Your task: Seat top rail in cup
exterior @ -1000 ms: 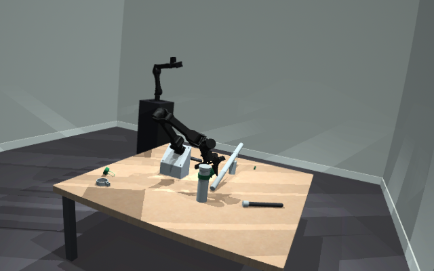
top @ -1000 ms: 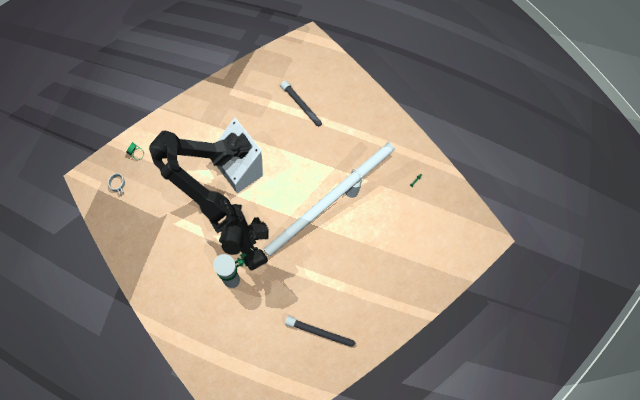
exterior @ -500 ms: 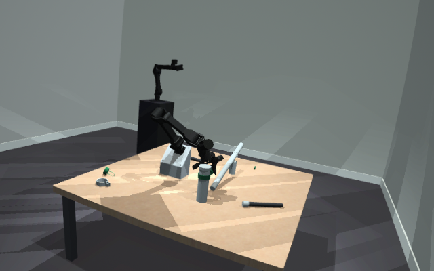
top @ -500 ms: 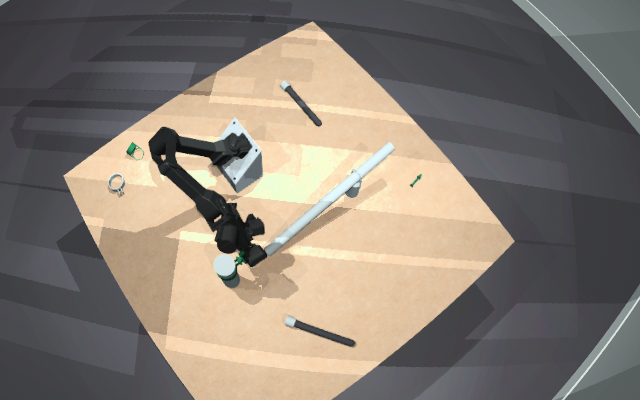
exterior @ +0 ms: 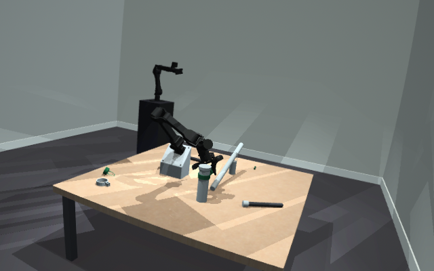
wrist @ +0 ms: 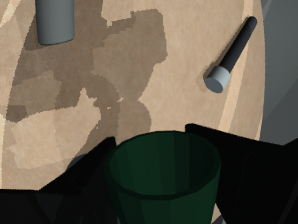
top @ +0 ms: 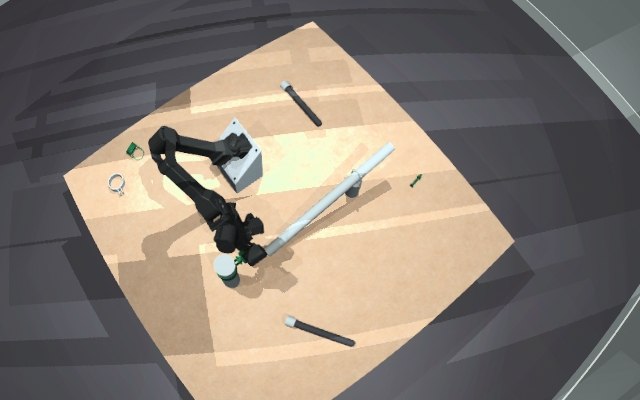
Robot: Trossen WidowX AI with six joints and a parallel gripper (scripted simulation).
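The pale rail point(top: 325, 204) point(exterior: 226, 169) point(wrist: 55, 21) runs through the loop cap point(top: 356, 175) on the small post point(top: 352, 190) point(exterior: 232, 168). Its near end is outside the cup, beside the gripper in the top view and at upper left in the wrist view. The big post point(top: 231, 282) point(exterior: 202, 190) stands upright with its green brace band point(exterior: 204, 177) up near the post cap point(top: 224, 265) point(exterior: 205, 167). My gripper point(top: 248, 244) point(wrist: 151, 138) is shut on the green rail-end cup point(top: 240, 258) point(wrist: 167, 167), whose open mouth shows in the wrist view.
Dark rods with pale ends lie on the table point(top: 400, 280), one at the front point(top: 325, 333) point(exterior: 264, 204) point(wrist: 239, 45) and one at the back point(top: 303, 106). A green clamp point(top: 132, 150), a grey ring point(top: 116, 175) and a green bolt point(top: 416, 180) lie farther out.
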